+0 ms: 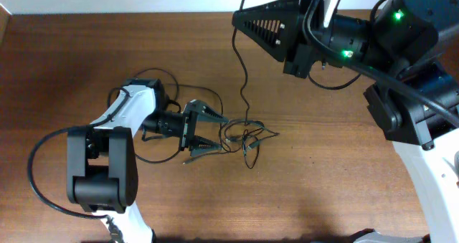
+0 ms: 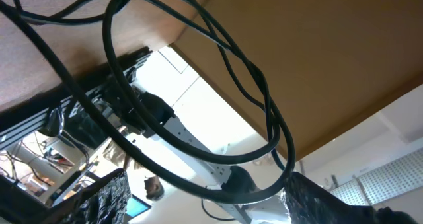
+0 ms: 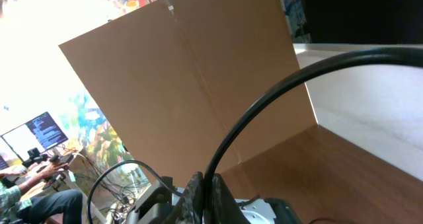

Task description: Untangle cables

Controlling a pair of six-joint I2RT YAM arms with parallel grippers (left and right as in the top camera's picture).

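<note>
The left fingers (image 1: 209, 115) are open beside the tangled cables (image 1: 245, 137) on the worktop (image 1: 323, 171). The right fingers (image 3: 196, 192) pinch one cable up high.

Matt brown wood-grain table (image 1: 323, 193), thin glossy black cables (image 1: 244, 135), matt cardboard panel (image 3: 198, 85)

Nothing legible anywhere, no label, brand or number. The bright flat computer monitor (image 3: 36, 133) shows lines of writing, but they are too small to read.

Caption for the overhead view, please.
Open left gripper beside the tangled cables on the wooden table; raised right gripper pinches one strand running up from the tangle.
</note>
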